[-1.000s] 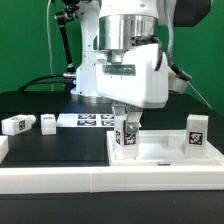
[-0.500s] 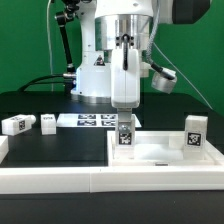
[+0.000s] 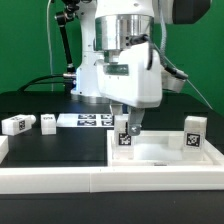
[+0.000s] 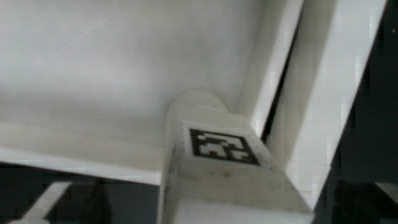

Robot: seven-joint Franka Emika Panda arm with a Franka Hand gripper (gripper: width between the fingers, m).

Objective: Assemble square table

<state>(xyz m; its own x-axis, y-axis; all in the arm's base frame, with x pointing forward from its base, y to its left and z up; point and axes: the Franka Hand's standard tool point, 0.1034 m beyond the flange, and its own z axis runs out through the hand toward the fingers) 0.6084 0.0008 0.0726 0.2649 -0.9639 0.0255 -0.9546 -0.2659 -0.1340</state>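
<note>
Presently, the leg-fitting step is judged to be in hand. The large white plastic square slab (image 3: 165, 152) is laid on the black bench (image 3: 60, 145) towards the exterior view's right. A small white tagged block leg (image 3: 125, 138) is stood upright at its corner on the exterior view's left. The end effector (image 3: 126, 122) is held over this leg, its fingers set either side of the leg's top. They are not clamped on it. In the wrist view the same leg (image 4: 222, 150) is seen against the slab's recessed face (image 4: 107, 70). A second tagged white leg (image 3: 195, 135) is stood at the slab's opposite corner. Two loose tagged white legs (image 3: 15, 124) are seen on the bench, well apart from the slab. Next, a firm grasp and a turn about the leg's upright axis would probably be called for, so that it is seated fully.
</note>
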